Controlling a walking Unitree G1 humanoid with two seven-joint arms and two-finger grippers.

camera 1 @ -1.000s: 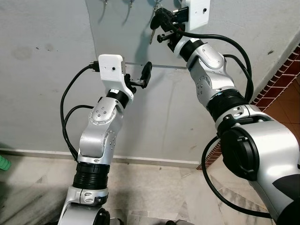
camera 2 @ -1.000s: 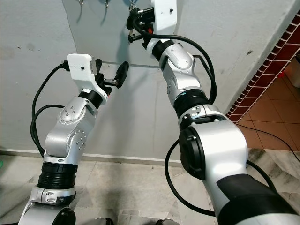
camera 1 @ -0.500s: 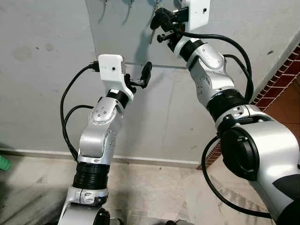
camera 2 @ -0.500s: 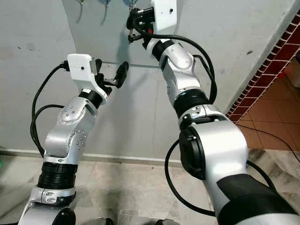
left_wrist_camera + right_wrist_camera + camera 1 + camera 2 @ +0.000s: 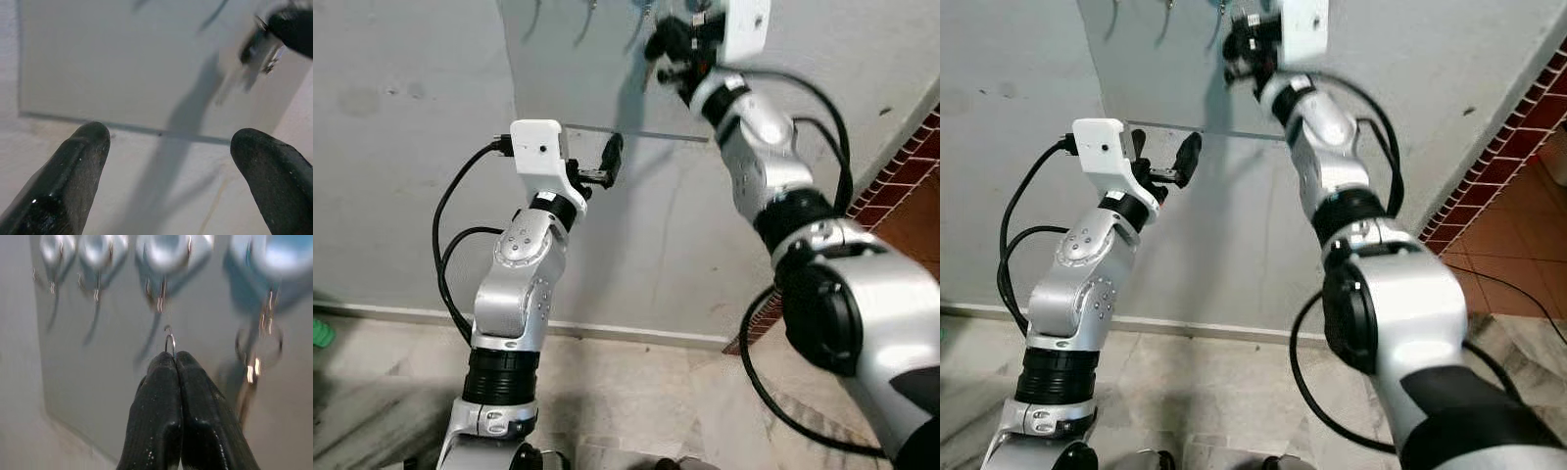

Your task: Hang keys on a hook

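High on the wall, my right gripper [image 5: 666, 44] is at the top of a grey panel [image 5: 578, 88], just below a row of hooks [image 5: 164, 289]. It is shut on a thin metal key ring [image 5: 169, 340], which sticks out past the fingertips under the middle hook. The keys [image 5: 259, 46] hang blurred beneath the gripper in the left wrist view. A second ring [image 5: 259, 345] hangs under the bluish hook beside it. My left gripper [image 5: 595, 168] is open and holds nothing, at the panel's lower edge, well below the hooks.
The grey wall runs behind both arms. Red-brown brick tiling [image 5: 901, 176] begins at the right. Marble floor [image 5: 636, 411] lies below, with a green object [image 5: 321, 333] at the far left edge. Black cables loop beside each arm.
The right arm is now motion-blurred and its gripper has shifted slightly right along the hook row; the key still dangles visibly beside it, blurred. The left arm has shifted slightly left.
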